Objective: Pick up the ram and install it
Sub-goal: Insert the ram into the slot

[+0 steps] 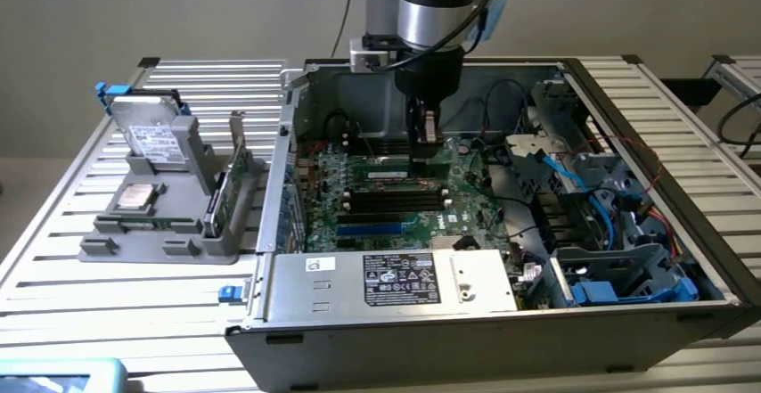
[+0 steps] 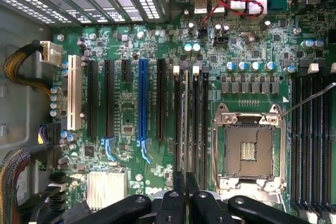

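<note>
Slatted metal bench, pale wall behind. An open computer case lies on it with the motherboard facing up.

Landmark: CPU socket, metal frame, contacts bare.

- Arm reaches straight down into the case, over the board near the socket.
- Jaws pressed almost together, pinching the ram.
- The ram is seen edge-on as a thin strip standing among the black memory slots just beside the socket. Cannot tell whether it is seated in a slot.
- Blue slot lies on that same side, farther from the socket than the ram.
- More black memory slots flank the socket's opposite side.
- Grey holder sits outside the case, well apart from the socket. It carries a hard drive and an upright green card.
</note>
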`<state>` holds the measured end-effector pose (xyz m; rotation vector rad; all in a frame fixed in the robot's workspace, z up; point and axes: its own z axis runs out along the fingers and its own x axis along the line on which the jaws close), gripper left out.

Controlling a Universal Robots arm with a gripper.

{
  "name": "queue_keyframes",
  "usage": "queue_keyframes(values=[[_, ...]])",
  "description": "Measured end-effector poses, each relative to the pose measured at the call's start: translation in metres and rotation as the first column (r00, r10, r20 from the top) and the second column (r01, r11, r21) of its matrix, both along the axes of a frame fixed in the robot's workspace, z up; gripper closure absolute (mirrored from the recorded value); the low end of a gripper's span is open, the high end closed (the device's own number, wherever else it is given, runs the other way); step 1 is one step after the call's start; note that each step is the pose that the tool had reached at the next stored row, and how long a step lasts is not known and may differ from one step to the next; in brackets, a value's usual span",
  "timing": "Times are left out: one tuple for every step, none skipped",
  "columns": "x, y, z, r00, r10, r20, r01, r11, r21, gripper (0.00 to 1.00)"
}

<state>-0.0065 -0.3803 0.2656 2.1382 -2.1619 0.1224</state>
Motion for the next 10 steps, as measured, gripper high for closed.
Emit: queue_keyframes(values=[[0.000,0.0005,-0.0007,1.0000,0.000,0.0000,0.000,1.0000,-0.0036,0.87],[0.000,0.0007,-0.0016,1.0000,0.000,0.0001,0.000,1.0000,-0.0060,0.87],[0.000,0.0013,-0.0025,1.0000,0.000,0.0003,0.000,1.0000,-0.0083,0.87],[-0.001,0.0016,-0.0035,1.0000,0.000,0.0014,0.000,1.0000,-0.0093,0.87],[-0.001,0.0017,-0.0046,1.0000,0.000,0.0018,0.000,1.0000,-0.0095,0.87],[-0.001,0.0017,-0.0058,1.0000,0.000,0.0023,0.000,1.0000,-0.0098,0.87],[-0.002,0.0017,-0.0072,1.0000,0.000,0.0030,0.000,0.9999,-0.0107,0.87],[-0.002,0.0017,-0.0085,1.0000,0.000,0.0034,0.000,0.9999,-0.0122,0.87],[-0.002,0.0017,-0.0098,1.0000,0.000,0.0038,0.000,0.9999,-0.0138,0.87],[-0.002,0.0018,-0.0112,1.0000,0.000,0.0040,0.000,0.9999,-0.0154,0.87]])
